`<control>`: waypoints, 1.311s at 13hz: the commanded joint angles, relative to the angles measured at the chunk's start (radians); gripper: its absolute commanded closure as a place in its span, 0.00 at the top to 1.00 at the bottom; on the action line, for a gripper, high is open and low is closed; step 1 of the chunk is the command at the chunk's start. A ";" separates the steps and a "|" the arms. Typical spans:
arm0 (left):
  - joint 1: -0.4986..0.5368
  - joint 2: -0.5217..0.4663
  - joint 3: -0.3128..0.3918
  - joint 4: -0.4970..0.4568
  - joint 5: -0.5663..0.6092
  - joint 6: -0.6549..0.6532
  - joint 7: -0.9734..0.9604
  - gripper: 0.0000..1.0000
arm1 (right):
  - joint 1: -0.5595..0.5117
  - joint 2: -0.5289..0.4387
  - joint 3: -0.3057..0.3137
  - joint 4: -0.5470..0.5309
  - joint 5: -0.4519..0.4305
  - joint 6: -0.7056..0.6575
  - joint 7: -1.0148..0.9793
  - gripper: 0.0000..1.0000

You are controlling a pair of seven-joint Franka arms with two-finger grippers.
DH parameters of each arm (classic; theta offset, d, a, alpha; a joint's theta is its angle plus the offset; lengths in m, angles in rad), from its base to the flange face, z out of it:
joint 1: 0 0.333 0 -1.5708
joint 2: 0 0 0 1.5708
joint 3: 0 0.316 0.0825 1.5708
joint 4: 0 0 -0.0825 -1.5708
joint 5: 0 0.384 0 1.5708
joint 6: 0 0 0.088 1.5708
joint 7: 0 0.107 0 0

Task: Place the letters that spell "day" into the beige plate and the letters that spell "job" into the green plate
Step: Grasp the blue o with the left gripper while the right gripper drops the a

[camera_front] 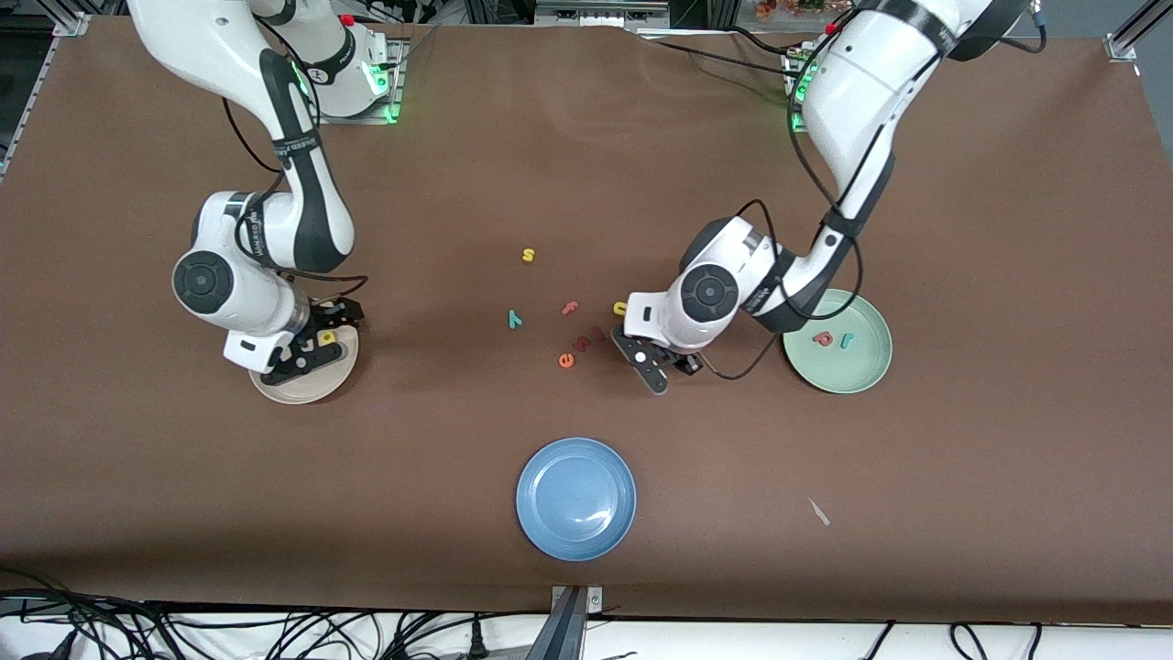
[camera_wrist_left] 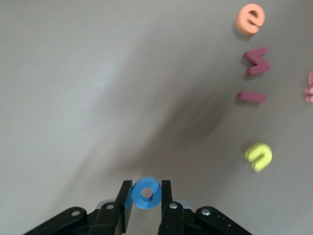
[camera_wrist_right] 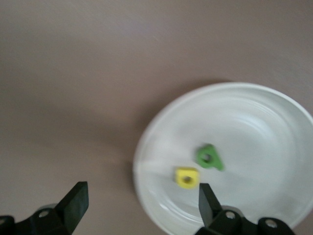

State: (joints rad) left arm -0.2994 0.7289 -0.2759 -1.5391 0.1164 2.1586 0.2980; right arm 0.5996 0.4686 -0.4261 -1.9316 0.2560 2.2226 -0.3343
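Foam ring, the small blue letter "o" [camera_wrist_left: 146, 193], sits clamped by its outer sides in the left gripper [camera_wrist_left: 146, 196] over the tabletop [camera_front: 586, 137]; it is probably light and squashy. Right gripper [camera_wrist_right: 139, 203] hangs wide open, holding nothing, above the round beige plate [camera_wrist_right: 264, 122].

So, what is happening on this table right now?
Two arms sort foam letters into plates. The left gripper is shut on the blue "o", beside the loose letters mid-table. The right gripper is open over the beige plate, where the yellow "a" and green "d" lie. The green plate holds the "b" and "j". The teal "y" lies on the table.
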 commanded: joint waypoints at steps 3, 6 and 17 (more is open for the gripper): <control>0.144 -0.164 -0.002 -0.036 0.023 -0.237 0.047 0.00 | 0.037 0.048 0.118 0.095 0.019 -0.009 0.232 1.00; 0.296 -0.186 -0.002 -0.093 0.026 -0.267 0.075 0.00 | 0.124 0.074 0.124 0.120 0.019 0.029 0.352 1.00; 0.499 -0.267 -0.009 -0.425 -0.063 -0.113 0.227 0.00 | 0.272 0.194 0.153 0.171 0.020 0.172 0.506 0.98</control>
State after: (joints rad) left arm 0.1821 0.5370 -0.2769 -1.8312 0.0748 1.9452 0.5191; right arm 0.8458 0.6294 -0.2750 -1.7898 0.2575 2.3674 0.1574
